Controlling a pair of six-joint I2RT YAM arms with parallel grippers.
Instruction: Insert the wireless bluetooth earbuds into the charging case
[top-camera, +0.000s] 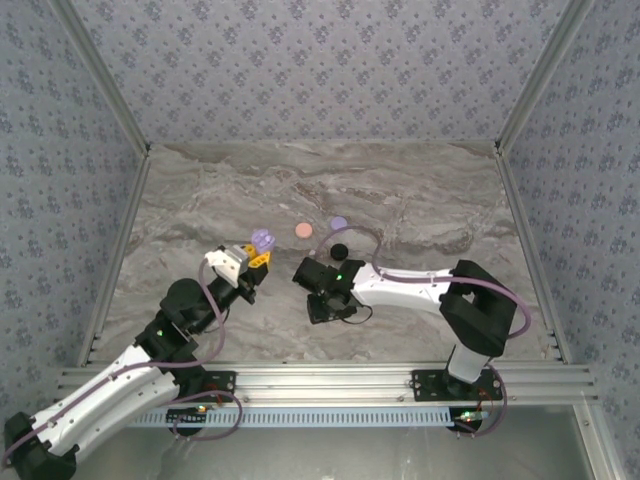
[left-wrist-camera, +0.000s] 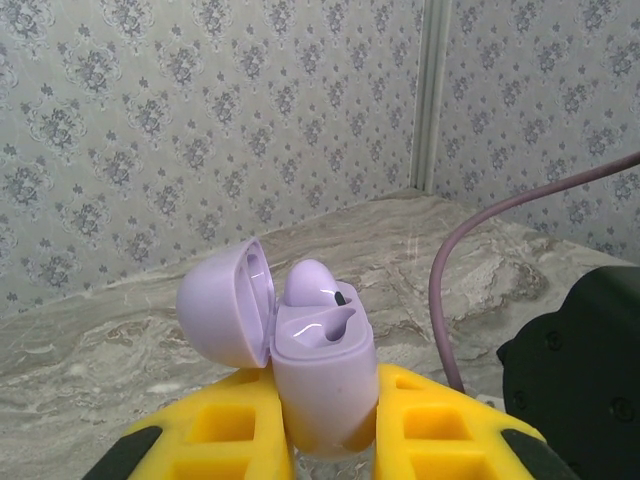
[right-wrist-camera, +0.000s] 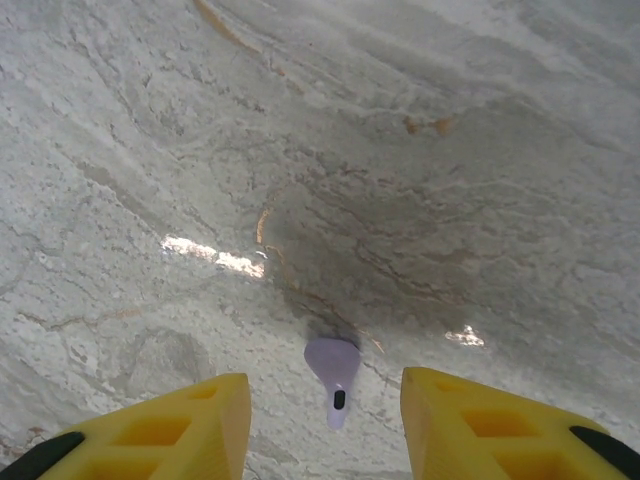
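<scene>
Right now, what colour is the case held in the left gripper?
The charging case is pale lavender; it shows best in the left wrist view.

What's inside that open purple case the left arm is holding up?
One lavender earbud sits in one pocket of the case; the other pocket looks empty. The bottom of the case is hidden between the yellow fingers.

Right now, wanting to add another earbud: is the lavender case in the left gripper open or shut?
Open. The lavender case, held in the left gripper, has its lid swung back; one earbud sits inside.
</scene>
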